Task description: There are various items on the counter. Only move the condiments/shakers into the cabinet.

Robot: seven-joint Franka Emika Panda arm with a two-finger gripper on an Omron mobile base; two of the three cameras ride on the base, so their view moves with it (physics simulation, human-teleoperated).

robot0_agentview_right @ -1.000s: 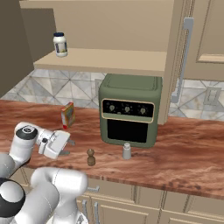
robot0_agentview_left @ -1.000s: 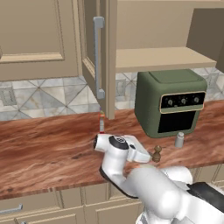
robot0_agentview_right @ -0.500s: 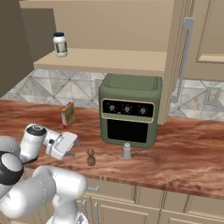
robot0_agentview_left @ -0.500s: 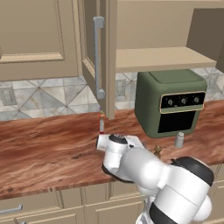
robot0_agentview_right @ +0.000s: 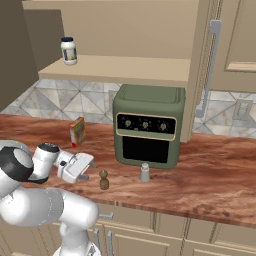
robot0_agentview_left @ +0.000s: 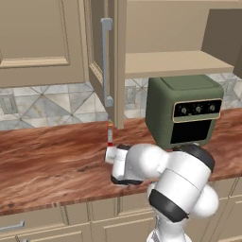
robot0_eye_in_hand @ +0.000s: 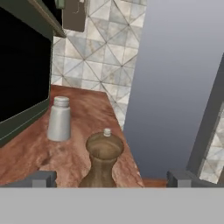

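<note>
The arm is folded low over the counter, with the gripper held horizontal at lower left of the right base view. Its fingers are spread apart, empty. The pepper mill stands upright at lower centre of the hand view, long axis vertical, between the fingertips. The grey shaker stands upright beyond it, beside the green oven. The white jar sits on the cabinet shelf, upper left.
</note>
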